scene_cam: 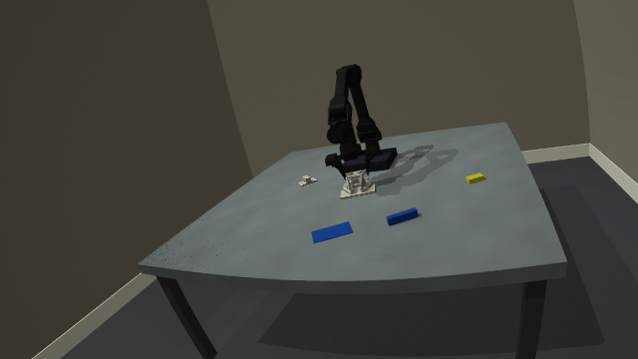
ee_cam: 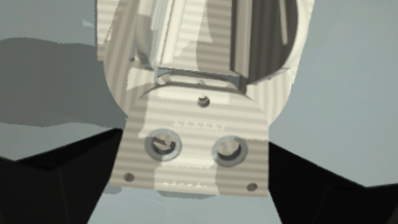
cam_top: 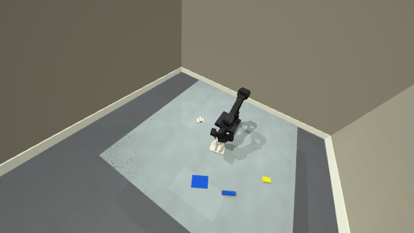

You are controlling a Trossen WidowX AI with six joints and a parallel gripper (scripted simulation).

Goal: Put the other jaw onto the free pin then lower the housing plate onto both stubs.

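My gripper (cam_top: pixel 220 141) (scene_cam: pixel 356 173) (ee_cam: pixel 193 143) is shut on the white housing plate, its fingers on the plate's two side edges. The housing plate (ee_cam: pixel 195 167) is held over the near part of the white base (cam_top: pixel 213 149) (scene_cam: pixel 370 190) (ee_cam: pixel 281 97). In the wrist view, pale round ends show inside both of its large holes, a little off-centre. The pale jaw parts (ee_cam: pixel 200 30) stand on the base beyond the plate. The gear teeth are hidden under the plate. I cannot tell whether the plate touches the stubs.
A small white part (cam_top: pixel 200 120) (scene_cam: pixel 307 181) lies to the left of the base. A flat blue square (cam_top: pixel 199 182) (scene_cam: pixel 332 232), a blue bar (cam_top: pixel 229 193) (scene_cam: pixel 402 216) and a yellow block (cam_top: pixel 266 179) (scene_cam: pixel 475 179) lie on the table (cam_top: pixel 155 142) (scene_cam: pixel 259 209), away from the arm.
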